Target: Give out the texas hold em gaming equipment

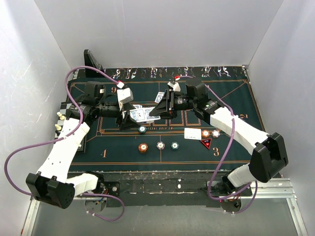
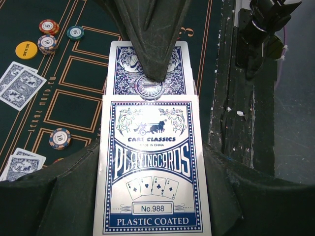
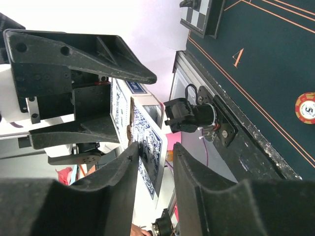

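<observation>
My left gripper [image 2: 150, 147] is shut on a blue-and-white playing-card box [image 2: 151, 172], held above the mat's middle [image 1: 139, 114]. A blue-backed card [image 2: 129, 69] sticks out of the box's far end. My right gripper [image 3: 155, 150] straddles that card [image 3: 150, 147]. Its jaws are apart, the card lying against one finger, with a gap to the other. From the left wrist one right finger [image 2: 152, 49] covers the card's middle. On the mat lie an orange chip [image 1: 143, 147], a white chip [image 1: 160, 145], a teal chip [image 1: 174, 145], a red triangular marker [image 1: 206, 143] and face-down cards [image 2: 19, 86].
The dark green mat [image 1: 226, 98] covers the table between white walls. A chequered board [image 3: 199, 14] lies at the mat's left edge. A yellow disc [image 2: 26, 49] and more chips [image 2: 47, 43] lie near the cards. The table's scuffed front edge [image 2: 231, 108] runs below the grippers.
</observation>
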`<state>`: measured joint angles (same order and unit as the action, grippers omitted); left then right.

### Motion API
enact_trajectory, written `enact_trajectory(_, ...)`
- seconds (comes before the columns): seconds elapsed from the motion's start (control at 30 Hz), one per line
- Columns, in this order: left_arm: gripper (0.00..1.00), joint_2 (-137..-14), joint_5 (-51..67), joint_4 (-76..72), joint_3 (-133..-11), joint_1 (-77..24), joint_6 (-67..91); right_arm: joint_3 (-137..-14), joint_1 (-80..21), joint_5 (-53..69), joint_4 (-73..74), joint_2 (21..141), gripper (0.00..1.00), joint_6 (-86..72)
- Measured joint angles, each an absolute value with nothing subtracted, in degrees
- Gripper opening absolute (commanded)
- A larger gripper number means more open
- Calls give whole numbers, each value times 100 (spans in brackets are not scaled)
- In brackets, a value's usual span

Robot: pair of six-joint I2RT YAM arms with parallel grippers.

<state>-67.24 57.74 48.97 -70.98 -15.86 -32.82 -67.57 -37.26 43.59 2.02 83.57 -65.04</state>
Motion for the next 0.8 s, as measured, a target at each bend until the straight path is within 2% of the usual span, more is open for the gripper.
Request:
enact_trajectory(0.4,0,-6724,5789,4882,-7098,-1586,-3282,-6726,-3607,4362,148,8095,32,-6569)
enact_trajectory(0.8,0,-6724,5789,4880,-7131,-1588,-3282,-6663,-3389,4368,309,7907,11,-6560)
